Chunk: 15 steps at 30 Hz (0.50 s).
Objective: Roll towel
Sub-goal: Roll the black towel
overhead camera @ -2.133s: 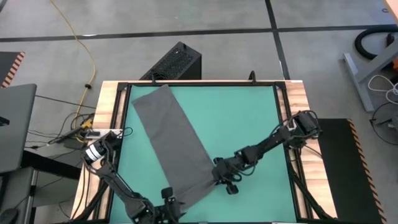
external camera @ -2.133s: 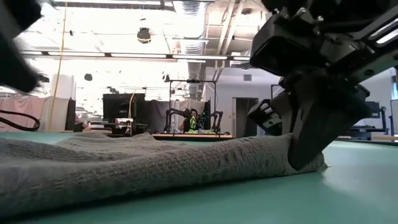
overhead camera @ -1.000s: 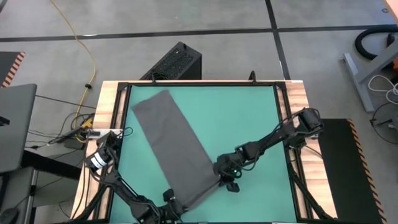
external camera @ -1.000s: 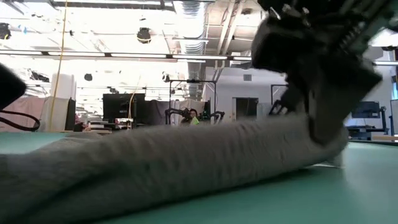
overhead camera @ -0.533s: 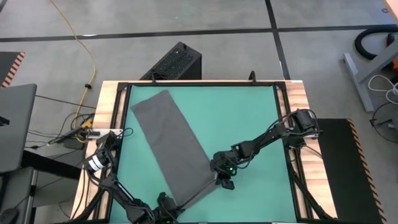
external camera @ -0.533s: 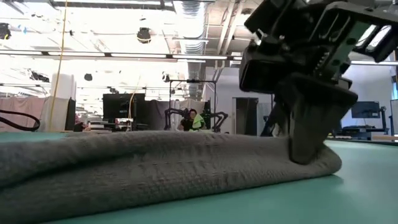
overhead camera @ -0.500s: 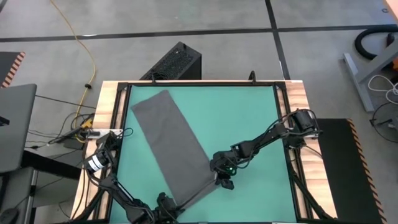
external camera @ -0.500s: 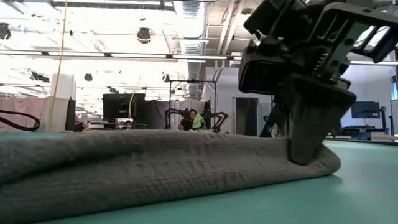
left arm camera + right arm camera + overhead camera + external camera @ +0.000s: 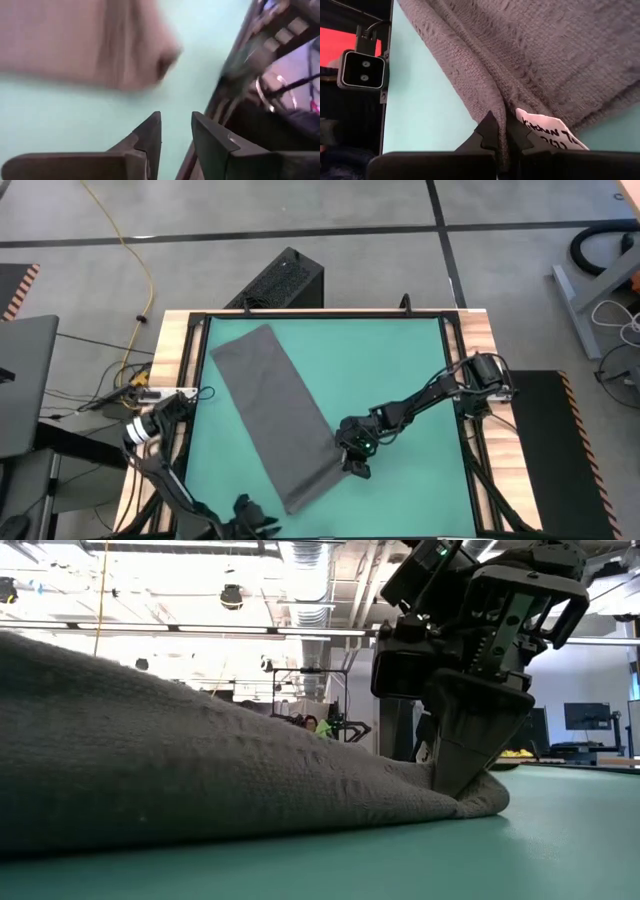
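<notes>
Grey towel (image 9: 274, 413) edge pinched in right hand (image 9: 349, 459).

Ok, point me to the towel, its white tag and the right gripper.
towel (image 9: 268, 405): high view, middle of the flat grey cloth.
white tag (image 9: 551, 132): right wrist view, centre of the label.
right gripper (image 9: 498, 136): right wrist view, between the fingertips pinching the fold.

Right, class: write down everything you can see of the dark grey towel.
The towel is a plain dark grey cloth with a coarse woven texture, lying as a long strip slanted across the teal mat. Its near end is folded over on itself. The right pincer is shut on that folded edge, beside a white label with writing. The left pincer stands open, clear of the cloth.
</notes>
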Available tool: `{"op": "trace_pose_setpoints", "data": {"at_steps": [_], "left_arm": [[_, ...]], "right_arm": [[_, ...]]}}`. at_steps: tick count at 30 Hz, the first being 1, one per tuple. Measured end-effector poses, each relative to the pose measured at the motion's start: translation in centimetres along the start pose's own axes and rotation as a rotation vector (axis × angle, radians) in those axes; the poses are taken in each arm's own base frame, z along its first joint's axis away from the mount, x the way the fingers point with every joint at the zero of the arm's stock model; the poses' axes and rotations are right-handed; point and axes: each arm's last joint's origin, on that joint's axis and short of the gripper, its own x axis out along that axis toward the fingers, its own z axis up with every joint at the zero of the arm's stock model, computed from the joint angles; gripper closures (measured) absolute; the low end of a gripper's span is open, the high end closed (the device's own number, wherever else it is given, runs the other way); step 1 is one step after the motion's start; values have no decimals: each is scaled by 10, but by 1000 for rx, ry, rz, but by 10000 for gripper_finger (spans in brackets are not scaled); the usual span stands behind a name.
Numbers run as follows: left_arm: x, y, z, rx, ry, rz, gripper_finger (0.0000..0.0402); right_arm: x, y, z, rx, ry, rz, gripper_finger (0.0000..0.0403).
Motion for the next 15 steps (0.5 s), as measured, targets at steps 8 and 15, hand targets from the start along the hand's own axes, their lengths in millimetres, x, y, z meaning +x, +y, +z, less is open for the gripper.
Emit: {"op": "trace_pose_setpoints", "data": {"at_steps": [8,15], "left_arm": [[23,-14,63,386,-123,-4,316],[83,-3,110,530,15,-73,349]], "right_arm": [[0,-1,0,5,0,-2,379],[0,-1,0,9,1,-3,379]]}}
